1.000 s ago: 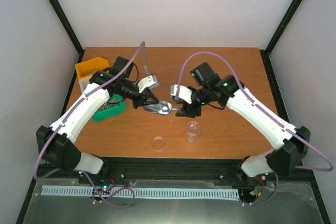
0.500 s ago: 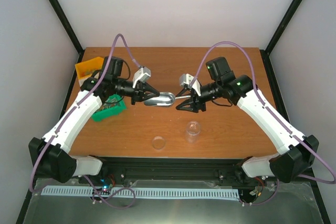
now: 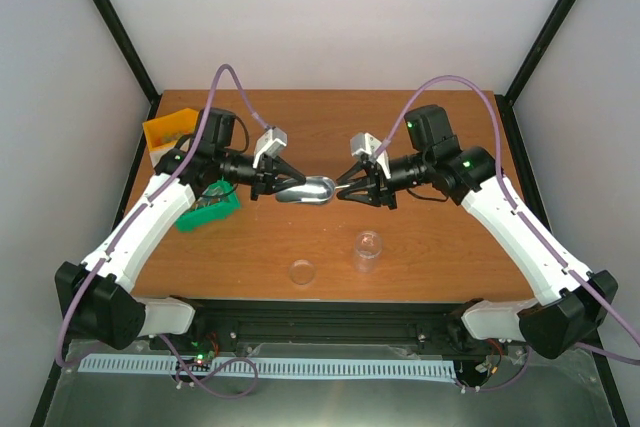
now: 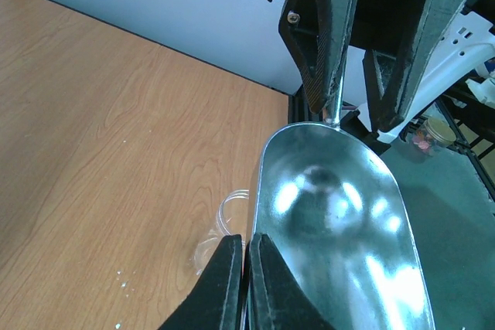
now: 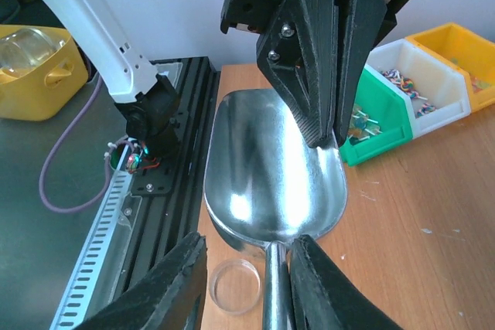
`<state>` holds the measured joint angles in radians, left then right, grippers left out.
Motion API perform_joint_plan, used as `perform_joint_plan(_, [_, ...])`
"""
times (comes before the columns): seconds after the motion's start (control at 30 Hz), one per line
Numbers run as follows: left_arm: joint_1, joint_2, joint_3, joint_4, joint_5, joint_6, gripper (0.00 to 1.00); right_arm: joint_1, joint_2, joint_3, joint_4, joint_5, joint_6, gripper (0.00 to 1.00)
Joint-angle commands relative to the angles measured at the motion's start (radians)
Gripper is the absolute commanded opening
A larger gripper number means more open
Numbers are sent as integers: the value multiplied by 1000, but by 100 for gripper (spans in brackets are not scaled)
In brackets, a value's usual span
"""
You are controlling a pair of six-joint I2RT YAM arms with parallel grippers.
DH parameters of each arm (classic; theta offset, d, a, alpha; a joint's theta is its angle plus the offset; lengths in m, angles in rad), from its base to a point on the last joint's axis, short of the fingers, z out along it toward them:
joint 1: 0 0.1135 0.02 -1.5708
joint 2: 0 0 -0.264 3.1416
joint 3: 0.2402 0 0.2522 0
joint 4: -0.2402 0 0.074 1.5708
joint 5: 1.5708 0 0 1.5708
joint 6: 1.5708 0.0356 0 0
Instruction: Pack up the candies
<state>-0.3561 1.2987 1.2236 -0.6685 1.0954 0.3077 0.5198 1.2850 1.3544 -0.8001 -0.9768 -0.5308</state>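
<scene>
**Scoop handover in progress, and zero candies packed so far**

Quick look at where this is. A second ago the left arm had the scoop [image 3: 308,190] lower and closer to the arm bases. The right jaws were off beside it and then spread wider. Since then both arms have carried it up and back over the worktop [image 3: 420,137], and the right jaws have come in around the handle [image 5: 272,291] and are narrowing.

Left jaws are fully closed, pinching the side rim of the scoop's bowl. Right jaws are part open and straddle the thin handle. One finger [image 5: 305,284] looks to be right against it, while the other side has a visible gap, so I wouldn't call that a grip yet.

My read is that the scoop is being passed from left to right so it ends up held by the handle.

The scoop is polished sheet metal, a deep rounded bowl throwing bright glare, and it's bare inside. It looks slippery to me, so a pinch on the rim alone seems iffy.

The candies [image 5: 360,125] are all out behind the left jaws, on that arm's outer side. They're small bright wrapped bits piled in the green bin [image 5: 387,135] and its neighbours. The bins are hard plastic with an open front.

The clear jar [image 3: 368,250] stands below the right jaws on the near side. Its round lid [image 3: 301,272] lies flat beside it.
</scene>
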Motion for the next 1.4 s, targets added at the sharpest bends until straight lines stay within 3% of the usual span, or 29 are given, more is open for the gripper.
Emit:
perform_joint_plan(0.0, [2,-13,8,44,33,-30,1,-6,-11,-15,21,-24,13,32])
perform_joint_plan(0.27, [2,-15,4,56,40,-41,1,-6,-3,-24,30,-12,20,34])
perform_joint_plan(0.73, [2,-3,1,58,14,-44,2,-6,4,-16,18,-10,11,3])
perform_joint_plan(0.77, [2,1,8,42,-4,-39,8,-7,2,-14,9,-12,-3,3])
perform_joint_plan(0.87, [8,31,60,-49,-101,-12,56,-27,-4,-19,12,-8,4,3])
perform_joint_plan(0.9, [18,47,84,-87,-114,6,62,-43,-5,-20,12,-8,8,3])
perform_joint_plan(1.07, [114,120,166,-231,-225,75,76,-145,-3,-25,-22,-49,-13,3])
perform_joint_plan(1.17, [190,154,180,-256,-310,112,78,-182,-10,-44,-47,-30,-41,3])
perform_joint_plan(1.37, [348,258,235,-212,-565,15,86,-253,-47,-118,-31,-6,-48,3])
